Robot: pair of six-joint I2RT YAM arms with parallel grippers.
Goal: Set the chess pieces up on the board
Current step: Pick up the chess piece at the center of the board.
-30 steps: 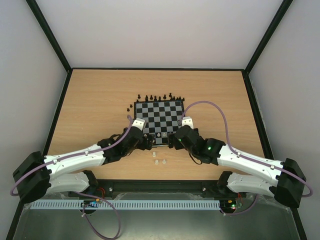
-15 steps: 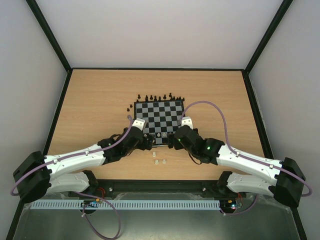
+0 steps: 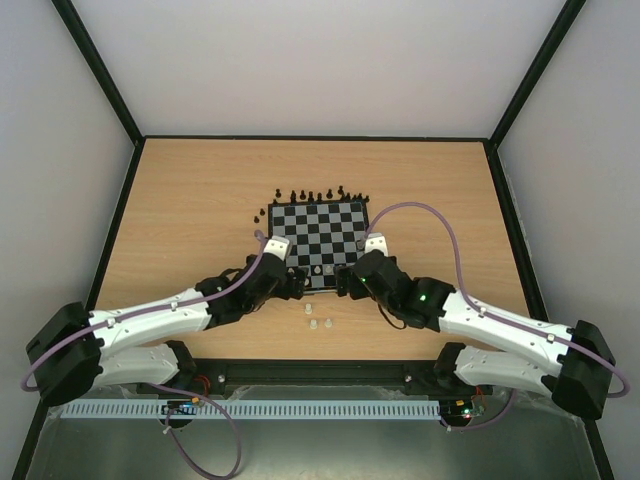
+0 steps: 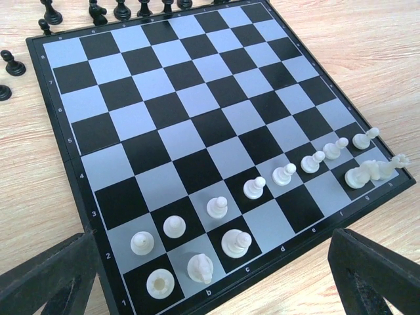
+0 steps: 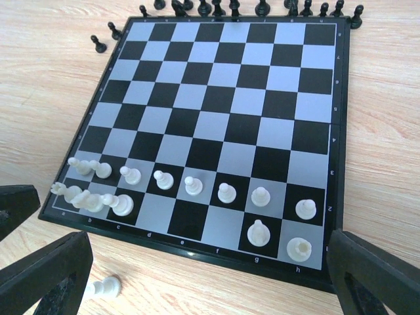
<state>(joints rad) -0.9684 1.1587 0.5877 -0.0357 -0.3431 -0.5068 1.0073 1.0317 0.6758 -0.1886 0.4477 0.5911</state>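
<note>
The board [image 3: 318, 232] lies mid-table, and both wrist views look down on its near edge. White chess pieces [image 4: 217, 206] fill its second rank, with a rook, knight and bishop [image 4: 235, 243] on the left of the first rank and a knight and rook [image 5: 299, 247] on the right. Black pieces [image 3: 320, 194] stand off the board along its far edge. My left gripper [image 3: 298, 284] [image 4: 211, 275] is open and empty over the near left corner. My right gripper [image 3: 345, 284] [image 5: 209, 266] is open and empty over the near edge.
Three loose white pieces [image 3: 314, 322] lie on the wood just in front of the board, between the two arms; one shows in the right wrist view [image 5: 102, 287]. Two stray black pawns [image 5: 98, 44] stand left of the board. Black frame rails edge the table.
My right arm has shifted slightly to the right. The left arm and the pieces have not moved.
</note>
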